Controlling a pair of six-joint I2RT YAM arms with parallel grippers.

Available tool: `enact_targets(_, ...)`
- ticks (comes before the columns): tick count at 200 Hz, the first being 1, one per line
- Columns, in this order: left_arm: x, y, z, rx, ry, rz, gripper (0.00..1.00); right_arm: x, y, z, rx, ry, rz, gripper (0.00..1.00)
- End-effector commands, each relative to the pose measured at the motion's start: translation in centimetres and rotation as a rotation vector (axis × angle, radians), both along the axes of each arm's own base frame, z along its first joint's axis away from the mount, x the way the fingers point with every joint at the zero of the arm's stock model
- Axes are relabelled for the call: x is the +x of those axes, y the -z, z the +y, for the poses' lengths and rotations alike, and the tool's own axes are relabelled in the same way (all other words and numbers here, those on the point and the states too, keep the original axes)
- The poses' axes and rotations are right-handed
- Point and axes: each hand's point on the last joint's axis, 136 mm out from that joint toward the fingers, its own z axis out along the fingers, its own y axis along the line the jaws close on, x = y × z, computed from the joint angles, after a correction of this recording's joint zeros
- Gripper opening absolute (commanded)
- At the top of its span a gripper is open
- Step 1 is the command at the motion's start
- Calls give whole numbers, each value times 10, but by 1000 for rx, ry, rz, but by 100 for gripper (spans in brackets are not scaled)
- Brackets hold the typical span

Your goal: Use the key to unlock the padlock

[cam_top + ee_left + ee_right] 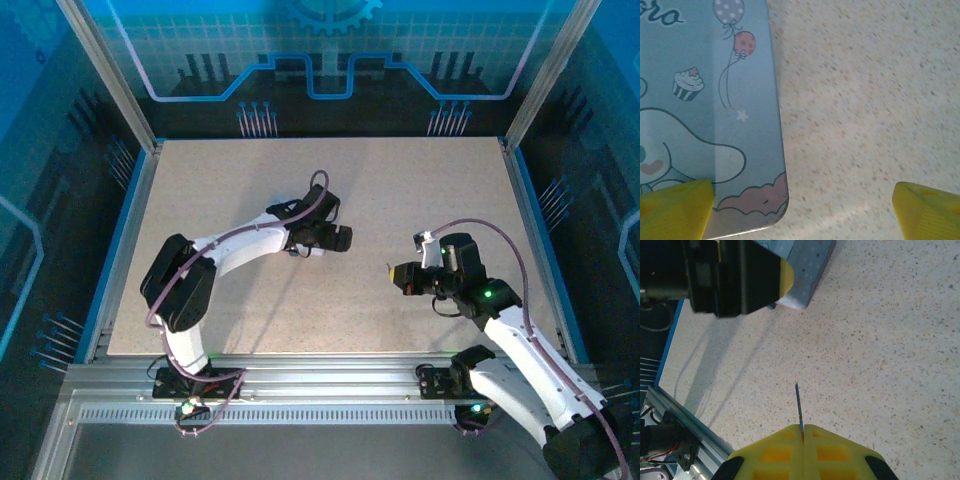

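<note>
Speckled tabletop: left gripper spread wide over blue box corner; right gripper, apart from box, pinches key.

A pale, speckled beige surface fills the middle, trimmed at its sides with a thin blue edge and bordered at the near side by grooved aluminium rails. Slanted aluminium posts rise from the far corners, framing a blue back wall printed with a grid, circuit-like lines and a gear shape. The side walls carry similar blue line patterns, and even light leaves only soft shadows on the surface.
</note>
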Motion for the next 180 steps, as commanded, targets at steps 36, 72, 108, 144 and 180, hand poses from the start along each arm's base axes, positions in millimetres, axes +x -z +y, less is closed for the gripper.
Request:
enact_targets(36, -67, 18, -28, -45, 70, 146, 92, -1, 9, -5, -16, 2, 33, 2)
enact_targets(72, -84, 21, -44, -59, 104, 161, 92, 0, 13, -6, -29, 9, 42, 2)
enact_targets(108, -95, 17, -55, -75, 140, 155, 91, -2, 16, -7, -33, 9, 45, 2)
enact_targets(144, -94, -4, -57, -115, 156, 107, 92, -5, 20, -6, -24, -2, 56, 2)
enact_targets(180, -89, -36, -54, -143, 165, 22, 94, -5, 20, 1, 8, -21, 65, 2)
